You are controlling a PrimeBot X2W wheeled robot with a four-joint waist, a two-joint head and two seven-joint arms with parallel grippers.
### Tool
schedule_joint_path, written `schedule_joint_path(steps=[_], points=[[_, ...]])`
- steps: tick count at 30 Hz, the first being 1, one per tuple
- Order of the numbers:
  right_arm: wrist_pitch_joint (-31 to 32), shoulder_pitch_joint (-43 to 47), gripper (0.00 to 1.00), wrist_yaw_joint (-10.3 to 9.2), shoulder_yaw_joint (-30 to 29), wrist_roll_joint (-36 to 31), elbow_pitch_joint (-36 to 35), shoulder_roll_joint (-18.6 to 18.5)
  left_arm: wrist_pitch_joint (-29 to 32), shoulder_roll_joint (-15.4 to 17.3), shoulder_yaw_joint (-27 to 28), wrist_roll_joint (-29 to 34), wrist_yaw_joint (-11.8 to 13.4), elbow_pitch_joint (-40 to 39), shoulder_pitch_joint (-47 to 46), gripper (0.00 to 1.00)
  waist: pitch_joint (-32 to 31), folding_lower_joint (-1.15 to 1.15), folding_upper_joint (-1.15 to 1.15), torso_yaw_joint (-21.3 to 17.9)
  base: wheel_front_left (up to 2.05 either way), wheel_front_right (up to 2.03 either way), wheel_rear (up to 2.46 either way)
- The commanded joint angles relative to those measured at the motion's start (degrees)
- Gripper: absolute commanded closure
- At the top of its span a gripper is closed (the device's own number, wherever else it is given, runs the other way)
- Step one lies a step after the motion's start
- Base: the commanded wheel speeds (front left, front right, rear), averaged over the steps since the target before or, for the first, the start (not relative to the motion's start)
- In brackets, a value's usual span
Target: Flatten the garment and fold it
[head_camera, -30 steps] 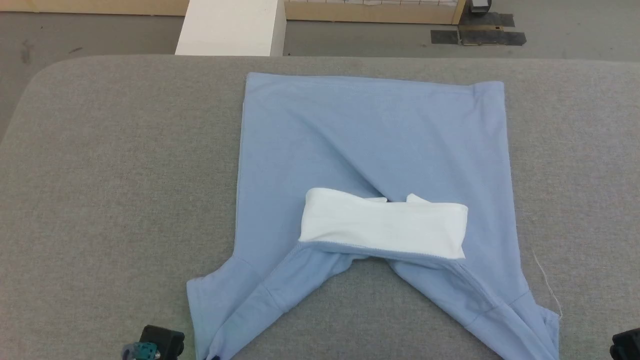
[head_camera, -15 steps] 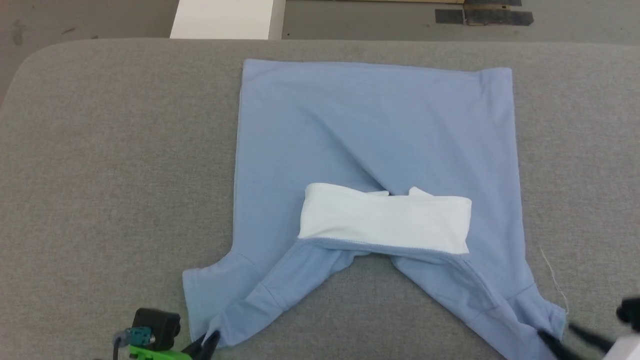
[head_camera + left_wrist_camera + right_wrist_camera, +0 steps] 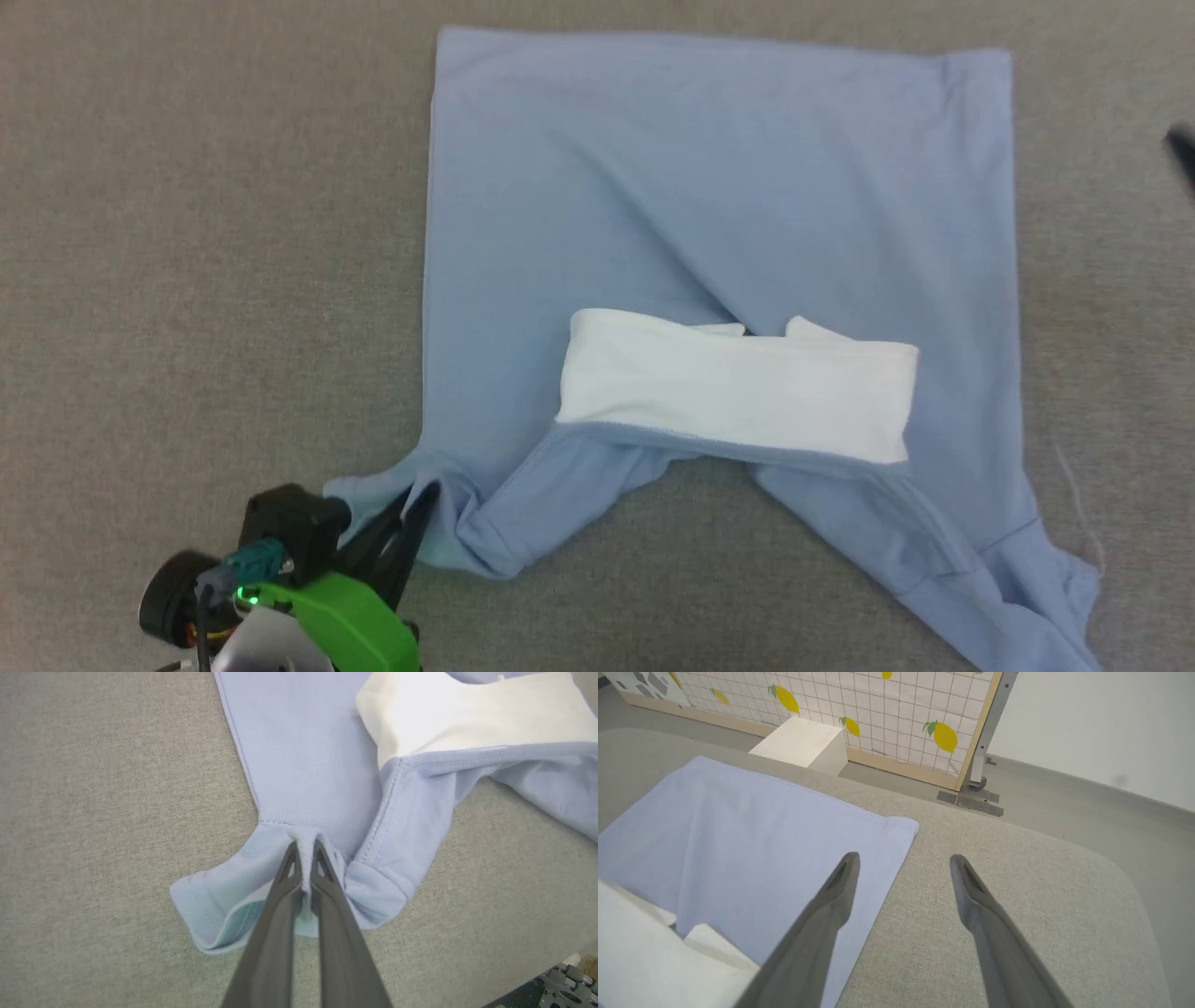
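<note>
Garment (image 3: 719, 187), one, in left gripper (image 3: 304, 856)

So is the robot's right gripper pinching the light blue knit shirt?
No, the right gripper stands wide open and empty, near the edge of the light blue knit shirt.

A grey fabric-covered table (image 3: 187, 233) carries the light blue garment (image 3: 709, 187), spread mostly flat.

Head view looks down; closer wrist views share the garment (image 3: 719, 187).
</note>
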Motion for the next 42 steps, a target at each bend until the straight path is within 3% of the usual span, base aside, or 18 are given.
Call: schedule_joint_path(steps=[1,6,11,22,23,24,25,26,36,42], points=[[1.23,-3.41,0.00,-0.09,0.10,-1.32,1.80,0.44,-0.47,-0.33,0.02,0.74,0.34,-0.65,-1.37,1.00,5.02,0.00,0.00,2.52,0.00,0.00,0.00],[6.94,-15.73,0.00,-0.09,-0.48,-6.37,9.24,2.02,-1.08,-1.63,-0.95,2.59,0.04,-2.04,-4.17,1.00,10.59,0.00,0.00,6.40,0.00,0.00,0.00],[11.76,-22.53,0.00,-0.09,-1.10,-11.64,15.32,3.31,-2.00,-3.20,-2.35,3.84,-1.15,-1.69,-6.95,1.00,14.23,0.00,0.00,9.84,0.00,0.00,0.00],[18.43,-24.77,0.00,-0.09,-4.72,-21.41,22.59,7.14,-3.26,-6.03,-4.49,4.26,-3.21,1.42,-10.64,1.00,16.56,0.00,0.00,13.80,0.00,0.00,0.00],[18.63,-24.70,0.09,-0.09,-5.46,-22.33,22.79,7.54,-3.33,-6.13,-4.57,4.26,-3.31,1.71,-10.82,1.00,16.53,0.00,0.00,13.92,0.00,0.00,0.00],[18.76,-24.59,0.35,-0.09,-5.94,-22.86,22.96,7.88,-3.46,-6.19,-4.61,4.29,-3.40,1.89,-10.97,1.00,16.45,0.00,0.00,13.97,0.00,0.00,0.00],[18.88,-24.37,0.93,-0.09,-6.05,-23.24,23.06,8.15,-3.64,-6.23,-4.62,4.36,-3.49,2.12,-11.14,1.00,16.33,0.00,0.00,13.96,0.00,0.00,0.00],[18.83,-24.19,1.00,-0.09,-5.92,-23.37,23.05,8.18,-3.75,-6.13,-4.62,4.58,-3.52,2.30,-11.29,1.00,16.18,0.00,0.00,13.85,0.00,0.00,0.00],[12.42,-21.29,1.00,-0.09,-8.09,-21.34,23.57,9.21,-5.71,-4.80,-2.79,4.89,-1.99,2.49,-9.64,1.00,9.30,0.00,0.00,9.75,0.00,0.00,0.00],[7.76,-12.99,1.00,-0.09,-12.41,-18.69,20.56,9.66,-6.79,-4.22,-2.01,3.49,-1.56,2.72,-7.15,1.00,3.30,0.00,0.00,5.97,0.00,0.00,0.00]])
